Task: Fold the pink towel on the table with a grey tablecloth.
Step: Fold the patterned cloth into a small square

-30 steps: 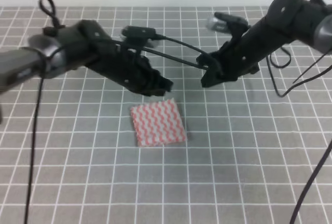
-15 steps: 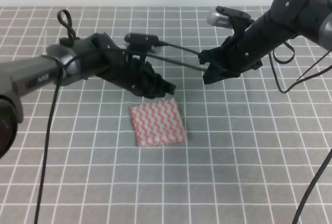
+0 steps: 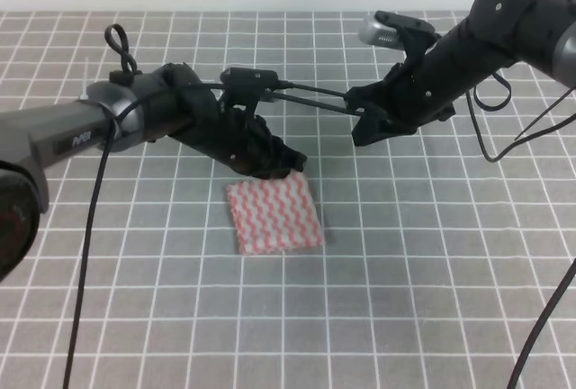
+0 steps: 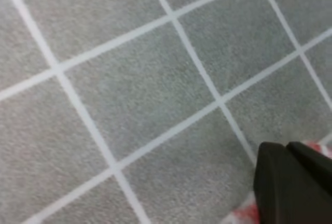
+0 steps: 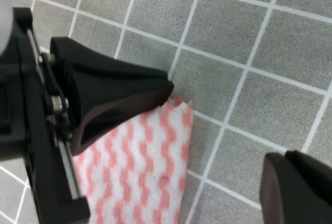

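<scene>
Towel (image 3: 273, 216), pink-and-white zigzag, lies flat as a small square at the centre of the grey gridded tablecloth (image 3: 432, 299). Left gripper (image 3: 277, 162), at the towel's 12 o'clock edge; finger spacing cannot be told. Right gripper (image 3: 362, 132), raised at 2 o'clock, apart from towel; fingers likewise unclear.

Both arms black, matte. Left arm (image 3: 135, 114): long grey forearm tube with small white lettering, illegible; thin black cable looped above it and hanging down. Right arm (image 3: 486, 38): bulky rounded black links, a silver cylindrical part (image 3: 378, 32) near the wrist, loose black cables trailing. Right wrist view: a black wedge-shaped finger (image 5: 111, 92) on a bracket with 2 visible bolt heads (image 5: 54, 105).
</scene>
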### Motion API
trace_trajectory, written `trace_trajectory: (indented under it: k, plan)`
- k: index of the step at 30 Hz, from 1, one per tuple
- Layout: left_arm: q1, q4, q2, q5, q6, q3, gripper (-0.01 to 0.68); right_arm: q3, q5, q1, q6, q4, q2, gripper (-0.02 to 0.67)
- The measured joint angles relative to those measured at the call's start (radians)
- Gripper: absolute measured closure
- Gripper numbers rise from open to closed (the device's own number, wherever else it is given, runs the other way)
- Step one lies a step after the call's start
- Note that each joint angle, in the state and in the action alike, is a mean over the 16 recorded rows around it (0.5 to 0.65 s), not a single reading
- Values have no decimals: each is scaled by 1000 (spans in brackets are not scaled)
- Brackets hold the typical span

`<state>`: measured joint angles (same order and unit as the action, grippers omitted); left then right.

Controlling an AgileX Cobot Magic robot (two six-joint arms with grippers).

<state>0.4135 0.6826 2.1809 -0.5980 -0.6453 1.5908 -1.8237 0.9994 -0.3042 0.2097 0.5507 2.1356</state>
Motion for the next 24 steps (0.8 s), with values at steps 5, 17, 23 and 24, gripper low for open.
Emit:
trace_trajectory:
  k: [5, 17, 23, 24]
  plan:
    - [2, 20, 0, -16, -24, 0, 673, 0, -1, 0, 0, 0, 0, 666]
    - [28, 48, -1, -18, -95, 14, 674, 0, -2, 0, -1, -1, 0, 666]
    - [35, 32, -25, -13, -102, 42, 673, 0, 5, 1, -1, -8, -4, 665]
    - [35, 27, -34, -11, -99, 45, 673, 0, 9, 1, -1, -13, -5, 665]
